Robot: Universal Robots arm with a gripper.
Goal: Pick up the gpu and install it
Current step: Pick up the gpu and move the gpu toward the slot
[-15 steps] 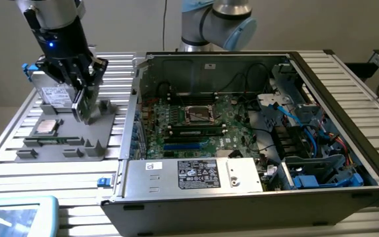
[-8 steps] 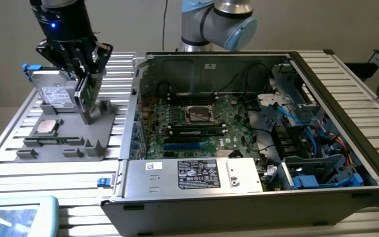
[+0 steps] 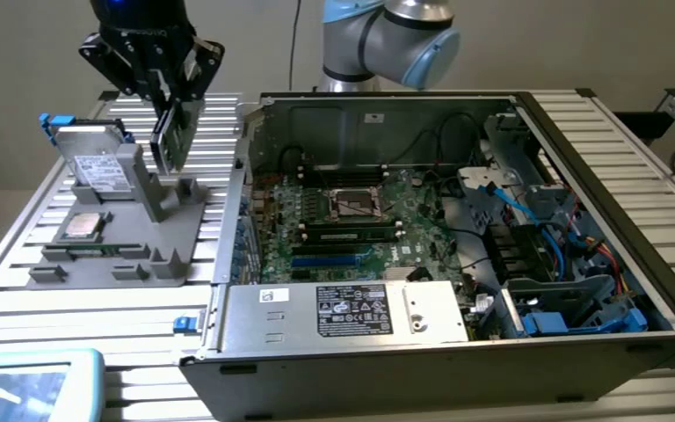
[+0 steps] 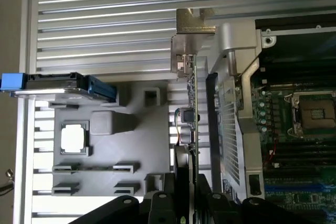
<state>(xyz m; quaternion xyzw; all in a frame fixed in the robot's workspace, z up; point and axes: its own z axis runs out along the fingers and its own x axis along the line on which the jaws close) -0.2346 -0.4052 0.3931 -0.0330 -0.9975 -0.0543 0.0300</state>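
Gripper (image 3: 172,98) part-closed; fingers clamp gpu (image 3: 176,141) edge.

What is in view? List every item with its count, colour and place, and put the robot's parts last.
gpu: one, dark with a silvery bracket, hanging above the holder in the end effector's grip
parts holder: one, grey, on the table at the exterior view's left
drive: one, silver with blue clips, standing in the holder
processor chip: one, silvery, flat in the holder
computer case: one, dark, open, at the exterior view's right
motherboard: one, green, inside the case
power supply: one, silver, at the case's near edge
table: one, silvery slats, under everything
screen: one, teal-framed, near left corner
robot arm: one, grey and light blue, behind the case
end effector: one, black, shut on the gpu
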